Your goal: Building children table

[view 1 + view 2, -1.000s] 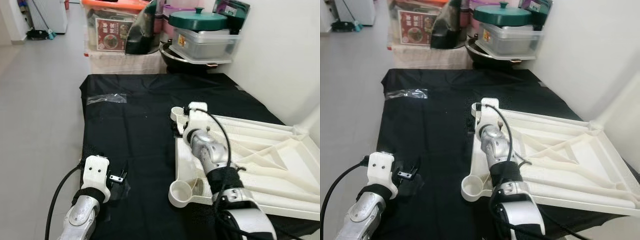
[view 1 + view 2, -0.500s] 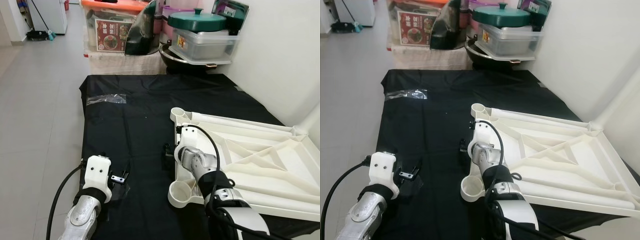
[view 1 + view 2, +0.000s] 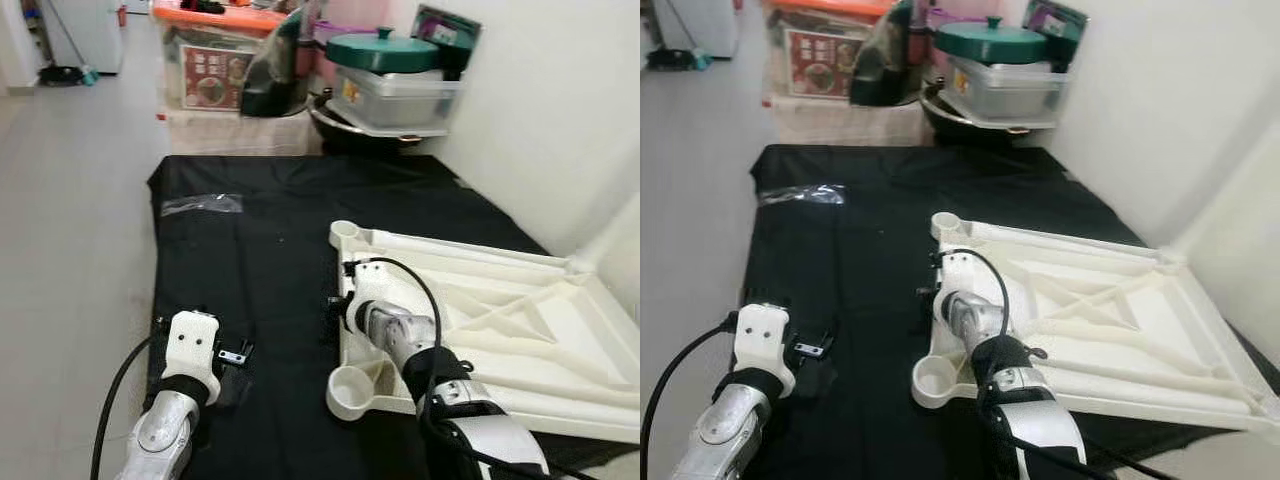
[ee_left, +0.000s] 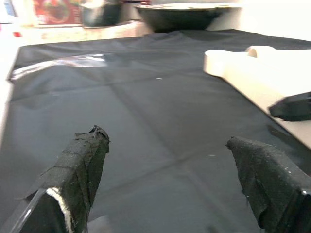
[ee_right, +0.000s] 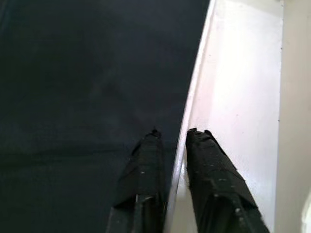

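Lying upside down on the black cloth point(image 3: 250, 250), the white children's table point(image 3: 500, 310) runs its near-left edge, between two round leg sockets, straight out ahead of the robot. Its right end effector point(image 5: 170, 141) sits astride that edge, one finger either side of the thin rim, pinched on it. Off to the left, the left end effector point(image 4: 170, 160) rests spread on bare cloth, well apart from the table.

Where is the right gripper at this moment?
The right gripper is at the left rim of the upturned white tabletop, between its two leg sockets, one finger on each side of the rim.
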You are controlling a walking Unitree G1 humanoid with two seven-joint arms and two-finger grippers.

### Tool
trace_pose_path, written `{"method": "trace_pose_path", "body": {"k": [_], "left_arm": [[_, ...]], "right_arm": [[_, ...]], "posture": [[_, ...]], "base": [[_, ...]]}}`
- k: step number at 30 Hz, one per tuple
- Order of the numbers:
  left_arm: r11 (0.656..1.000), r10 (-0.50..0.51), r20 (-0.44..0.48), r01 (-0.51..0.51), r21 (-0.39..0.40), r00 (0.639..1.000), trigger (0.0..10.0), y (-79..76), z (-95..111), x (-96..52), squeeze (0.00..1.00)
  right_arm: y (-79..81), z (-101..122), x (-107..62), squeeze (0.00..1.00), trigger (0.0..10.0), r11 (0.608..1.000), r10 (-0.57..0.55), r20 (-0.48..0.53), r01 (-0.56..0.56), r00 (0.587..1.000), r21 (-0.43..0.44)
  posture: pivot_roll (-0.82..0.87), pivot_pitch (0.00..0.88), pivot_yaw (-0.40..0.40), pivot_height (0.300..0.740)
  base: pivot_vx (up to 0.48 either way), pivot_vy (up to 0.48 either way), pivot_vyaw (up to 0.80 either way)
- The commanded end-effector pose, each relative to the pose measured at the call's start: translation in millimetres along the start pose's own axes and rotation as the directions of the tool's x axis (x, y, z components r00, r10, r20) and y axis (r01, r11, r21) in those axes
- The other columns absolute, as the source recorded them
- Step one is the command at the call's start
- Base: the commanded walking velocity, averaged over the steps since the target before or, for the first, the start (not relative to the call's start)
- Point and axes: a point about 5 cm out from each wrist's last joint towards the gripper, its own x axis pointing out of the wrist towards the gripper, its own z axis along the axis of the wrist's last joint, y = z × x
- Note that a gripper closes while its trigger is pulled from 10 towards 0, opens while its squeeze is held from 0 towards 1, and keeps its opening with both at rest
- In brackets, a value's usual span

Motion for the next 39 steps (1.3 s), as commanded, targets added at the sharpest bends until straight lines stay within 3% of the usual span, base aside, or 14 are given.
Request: {"method": "trace_pose_path", "body": {"k": [1, 5, 10, 12, 13, 14, 16, 18, 20, 21, 22, 25, 31, 39], "left_arm": [[1.0, -0.006, -0.027, 0.006, 0.009, 1.0, 10.0, -1.3, -5.3, 0.5, 0.0], [1.0, -0.002, -0.03, 0.003, 0.009, 1.0, 10.0, -1.1, -6.0, 0.2, 0.0], [1.0, 0.001, -0.034, -0.001, 0.009, 0.999, 10.0, -0.9, -6.5, -0.2, 0.0], [1.0, 0.001, -0.034, -0.001, 0.009, 0.999, 10.0, -0.9, -6.5, -0.2, 0.0], [1.0, 0.0, -0.036, 0.001, 0.009, 0.999, 10.0, -1.2, -6.8, -0.1, 0.0], [1.0, 0.0, -0.036, 0.001, 0.009, 0.999, 10.0, -1.2, -6.8, -0.1, 0.0], [1.0, -0.003, -0.038, 0.003, 0.012, 0.999, 10.0, -1.5, -7.4, -0.1, 0.0], [1.0, -0.003, -0.038, 0.003, 0.012, 0.999, 10.0, -1.5, -7.4, -0.1, 0.0], [1.0, -0.003, -0.041, 0.003, 0.017, 0.999, 10.0, -1.1, -8.0, -0.4, 0.0], [1.0, -0.003, -0.041, 0.003, 0.017, 0.999, 10.0, -1.1, -8.0, -0.4, 0.0], [1.0, -0.002, -0.042, 0.003, 0.019, 0.999, 10.0, -0.9, -8.3, -0.4, 0.0], [1.0, -0.001, -0.043, 0.002, 0.023, 0.999, 10.0, -0.1, -8.8, -0.4, 0.0], [1.0, -0.004, -0.048, 0.006, 0.027, 0.999, 10.0, 1.0, -9.8, -0.7, 0.0], [0.999, -0.002, -0.045, 0.004, 0.036, 0.999, 10.0, 3.8, -8.5, -0.5, 0.0]], "right_arm": [[2.8, -35.4, 3.7, 0.0, 0.0, 0.996, 0.085, -0.173, -0.088, 0.981, -0.009], [4.3, -30.6, 1.1, 0.0, 0.0, 0.972, 0.191, -0.145, -0.208, 0.971, -0.112], [22.2, -34.5, -14.2, 0.0, 0.0, 0.768, 0.476, -0.188, -0.51, 0.859, -0.386], [22.2, -34.5, -14.2, 0.0, 0.0, 0.768, 0.476, -0.188, -0.51, 0.859, -0.386], [22.4, -39.0, -22.0, 0.0, 0.0, 0.683, 0.52, -0.231, -0.563, 0.822, -0.465], [22.4, -39.0, -22.0, 0.0, 0.0, 0.683, 0.52, -0.231, -0.563, 0.822, -0.465], [20.2, -48.1, -40.6, 0.0, 0.0, 0.513, 0.587, -0.315, -0.644, 0.746, -0.568], [20.2, -48.1, -40.6, 0.0, 0.0, 0.513, 0.587, -0.315, -0.644, 0.746, -0.568], [8.8, -60.6, -67.5, 0.0, 0.0, 0.308, 0.647, -0.412, -0.715, 0.641, -0.628], [8.8, -60.6, -67.5, 0.0, 0.0, 0.308, 0.647, -0.412, -0.715, 0.641, -0.628], [0.0, -67.4, -80.6, 0.0, 0.0, 0.201, 0.666, -0.462, -0.737, 0.586, -0.645], [-19.7, -73.8, -96.1, 0.0, 0.0, 0.092, 0.658, -0.528, -0.753, 0.537, -0.651], [-64.3, -69.0, -101.5, 0.0, 0.0, -0.001, 0.517, -0.603, -0.704, 0.607, -0.71], [-97.8, -44.0, -102.8, 0.0, 0.0, -0.01, 0.373, -0.597, -0.64, 0.71, -0.768]], "posture": [[0.07, 0.0, -0.156, 0.74], [0.07, 0.0, -0.158, 0.74], [0.08, 0.0, -0.153, 0.74], [0.08, 0.0, -0.153, 0.74], [0.08, 0.0, -0.149, 0.74], [0.08, 0.0, -0.149, 0.74], [0.07, 0.0, -0.147, 0.74], [0.07, 0.0, -0.147, 0.74], [0.07, 0.0, -0.145, 0.74], [0.07, 0.0, -0.145, 0.74], [0.07, 0.0, -0.14, 0.74], [0.07, 0.0, -0.133, 0.74], [0.07, 0.0, -0.123, 0.74], [0.09, 0.0, -0.124, 0.74]], "base": [[0.0, 0.0, 0.0], [0.0, 0.0, 0.0], [0.0, 0.0, 0.0], [0.0, 0.0, 0.0], [0.0, 0.0, 0.0], [0.0, 0.0, 0.0], [0.0, 0.0, 0.0], [0.0, 0.0, 0.0], [0.0, 0.0, 0.0], [0.0, 0.0, 0.0], [0.0, 0.0, 0.0], [0.0, 0.0, 0.0], [0.0, 0.0, 0.0], [0.0, 0.0, 0.0]]}}
